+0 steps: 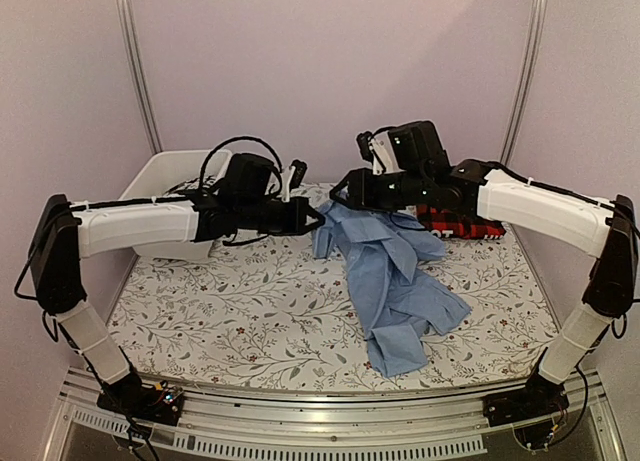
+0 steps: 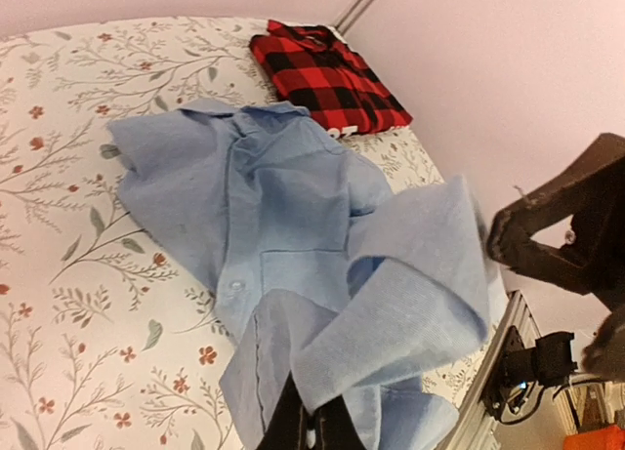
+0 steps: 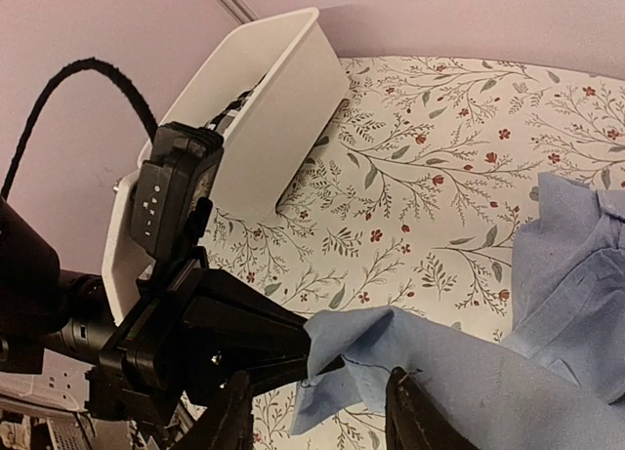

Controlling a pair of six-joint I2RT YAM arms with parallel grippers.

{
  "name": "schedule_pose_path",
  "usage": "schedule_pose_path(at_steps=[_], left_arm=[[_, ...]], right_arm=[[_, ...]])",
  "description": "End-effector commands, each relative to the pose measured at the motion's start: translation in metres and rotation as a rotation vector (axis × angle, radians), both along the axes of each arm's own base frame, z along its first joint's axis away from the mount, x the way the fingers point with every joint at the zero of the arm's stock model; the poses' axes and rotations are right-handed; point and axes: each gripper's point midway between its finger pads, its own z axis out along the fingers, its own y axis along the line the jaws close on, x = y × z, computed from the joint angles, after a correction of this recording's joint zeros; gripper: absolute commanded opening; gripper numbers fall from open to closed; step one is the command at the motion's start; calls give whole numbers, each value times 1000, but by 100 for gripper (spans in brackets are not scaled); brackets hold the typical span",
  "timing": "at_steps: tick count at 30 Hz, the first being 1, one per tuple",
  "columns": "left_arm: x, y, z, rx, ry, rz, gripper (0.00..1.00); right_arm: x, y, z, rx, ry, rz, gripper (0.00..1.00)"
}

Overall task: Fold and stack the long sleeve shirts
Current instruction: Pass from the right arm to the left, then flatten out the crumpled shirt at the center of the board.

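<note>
The plain light blue cloth button-up shirt (image 1: pixel 395 271) lies crumpled on the floral worktop (image 1: pixel 200 321), from near the far edge through the centre-right almost to the near edge. It looks limp and light, so it is probably best taken by the shoulder or hem corners. The left jaws are clamped on a raised fold. The right jaws stand partly apart beside it, gripping nothing. The folded red-and-black plaid shirt (image 1: pixel 460 224) sits near the far right corner, and a white plastic bin (image 1: pixel 165 171) sits at the far left.

The top external camera looks down from above the near edge over the whole table (image 1: pixel 200 321); the close left wrist camera faces its far right corner, the right wrist its far left, all sharing the blue shirt (image 1: pixel 390 271).
</note>
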Motion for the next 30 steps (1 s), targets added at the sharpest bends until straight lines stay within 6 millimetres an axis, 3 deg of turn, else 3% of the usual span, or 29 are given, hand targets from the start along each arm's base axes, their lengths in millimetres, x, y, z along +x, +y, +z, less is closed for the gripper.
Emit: schedule_pose_path(at_steps=[1, 4, 6, 11, 12, 18, 22, 30], left_arm=[[22, 59, 6, 49, 20, 189, 0], [27, 82, 15, 78, 10, 238, 0], [30, 97, 22, 98, -1, 269, 0], [37, 136, 35, 143, -11, 350, 0], [42, 157, 41, 162, -12, 394, 0], [60, 214, 62, 203, -18, 527, 0], [69, 246, 71, 230, -14, 592, 0], [78, 268, 76, 247, -3, 617, 0]], right_arm=[[5, -20, 30, -28, -102, -70, 56], [14, -46, 18, -81, -107, -130, 67], [23, -73, 10, -111, -105, -202, 71], [35, -138, -35, -197, -39, -346, 78], [36, -159, -52, -225, -12, -390, 81], [28, -190, -79, -266, 20, -468, 84], [19, -206, -108, -281, 91, -508, 84], [-5, -207, -188, -358, 259, -470, 80]])
